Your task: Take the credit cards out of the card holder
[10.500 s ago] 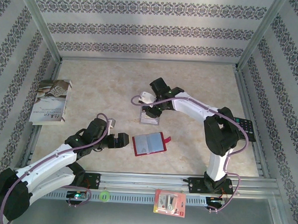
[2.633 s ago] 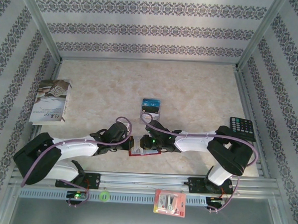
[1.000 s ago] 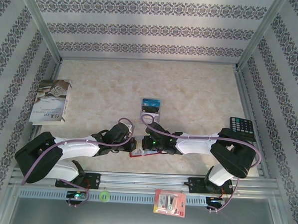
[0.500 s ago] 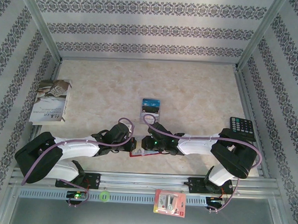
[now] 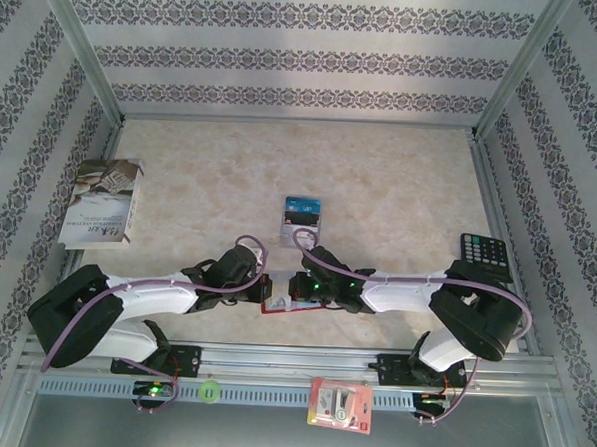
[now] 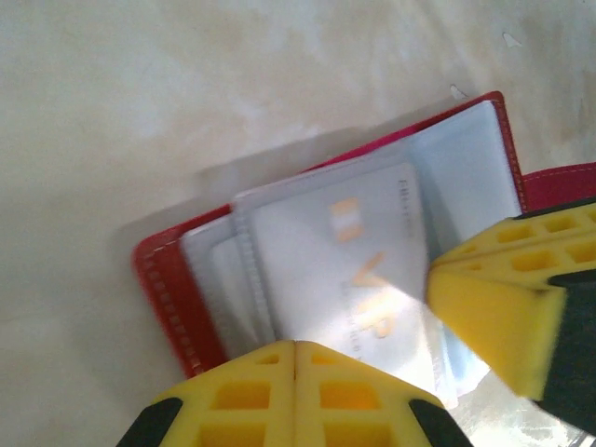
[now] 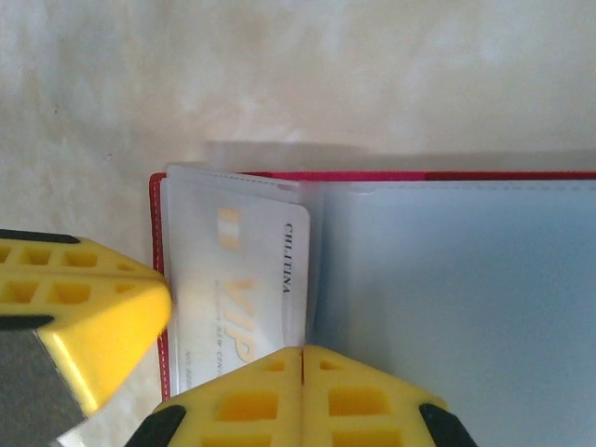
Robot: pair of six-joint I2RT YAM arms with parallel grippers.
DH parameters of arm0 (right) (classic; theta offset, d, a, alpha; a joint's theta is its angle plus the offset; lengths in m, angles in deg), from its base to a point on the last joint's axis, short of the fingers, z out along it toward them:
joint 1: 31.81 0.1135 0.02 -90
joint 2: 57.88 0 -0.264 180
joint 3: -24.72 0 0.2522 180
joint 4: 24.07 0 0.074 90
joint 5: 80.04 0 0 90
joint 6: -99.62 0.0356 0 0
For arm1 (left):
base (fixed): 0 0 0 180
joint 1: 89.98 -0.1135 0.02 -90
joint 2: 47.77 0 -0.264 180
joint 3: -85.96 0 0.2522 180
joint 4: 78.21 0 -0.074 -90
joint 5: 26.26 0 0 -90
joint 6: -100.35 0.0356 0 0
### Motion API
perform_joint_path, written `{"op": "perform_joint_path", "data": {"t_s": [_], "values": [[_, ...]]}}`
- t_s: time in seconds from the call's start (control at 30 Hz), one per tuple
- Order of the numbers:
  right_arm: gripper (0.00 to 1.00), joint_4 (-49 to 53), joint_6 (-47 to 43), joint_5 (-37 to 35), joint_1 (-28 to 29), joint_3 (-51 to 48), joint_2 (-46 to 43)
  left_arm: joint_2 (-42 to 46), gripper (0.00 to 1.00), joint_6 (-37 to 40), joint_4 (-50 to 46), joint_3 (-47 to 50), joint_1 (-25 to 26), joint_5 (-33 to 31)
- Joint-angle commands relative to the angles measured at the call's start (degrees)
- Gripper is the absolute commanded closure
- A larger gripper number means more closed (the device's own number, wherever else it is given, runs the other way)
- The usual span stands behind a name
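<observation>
The red card holder lies open near the table's front edge, its clear inner pockets spread out. A pale credit card printed VIP sits in the left pocket. My left gripper is shut, its tips resting on the pocket's near edge. My right gripper is shut too, its tips on the card's lower edge beside the fold. Both meet over the holder, the left gripper from the left and the right gripper from the right. A blue-topped credit card lies on the table farther back.
A booklet lies at the left wall and a black calculator at the right edge. A red-and-white blister pack and a green ring sit on the front rail below the table.
The right arm's gripper has moved from the credit card farther back down to the holder. The left arm has moved right and down to the holder. Both grippers have closed.
</observation>
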Motion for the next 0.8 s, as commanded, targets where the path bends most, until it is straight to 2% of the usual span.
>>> {"op": "perform_joint_path", "data": {"t_s": [0.0, 0.13, 0.23, 0.27, 0.43, 0.53, 0.67, 0.77], "values": [[1.0, 3.83, 0.76, -3.77, -0.37, -1.29, -2.95, 1.08, 1.0, -0.13, -1.4, 0.86, -0.91, -0.94], [1.0, 5.92, -0.06, -4.88, 0.15, -1.25, -4.55, 0.55, 1.0, 0.17, -1.02, 0.71, -1.13, -0.53], [0.71, 5.79, -2.27, -4.04, 0.34, -0.4, -5.62, 0.5, 1.0, 0.27, -0.77, 0.42, -1.23, -0.01], [0.68, 6.61, -2.95, -4.22, 0.48, 0.11, -6.18, 0.79, 0.99, 0.36, -1.07, 0.25, -1.22, 0.07], [0.71, 7.31, -6.1, -3.57, 0.15, 0.8, -8.94, 4.33, 0.84, 0.61, -2.33, -0.2, -1.25, 0.47], [0.8, 7.86, -8.17, 0.71, -1.0, 1.96, -7.71, 5.82, 0.82, 0.26, -2.45, -0.58, -0.69, 0.73], [0.8, 10.62, -10.96, 5.26, -2.26, 4.9, -3.4, 4.26, 0.82, 0.2, -1.61, -1.89, 0.74, 0.82], [0.8, 11.22, -11.49, 5.7, -3.11, 5.67, -1.32, 1.74, 0.82, 0.09, -0.45, -2.77, 1.45, 1.05]]}}
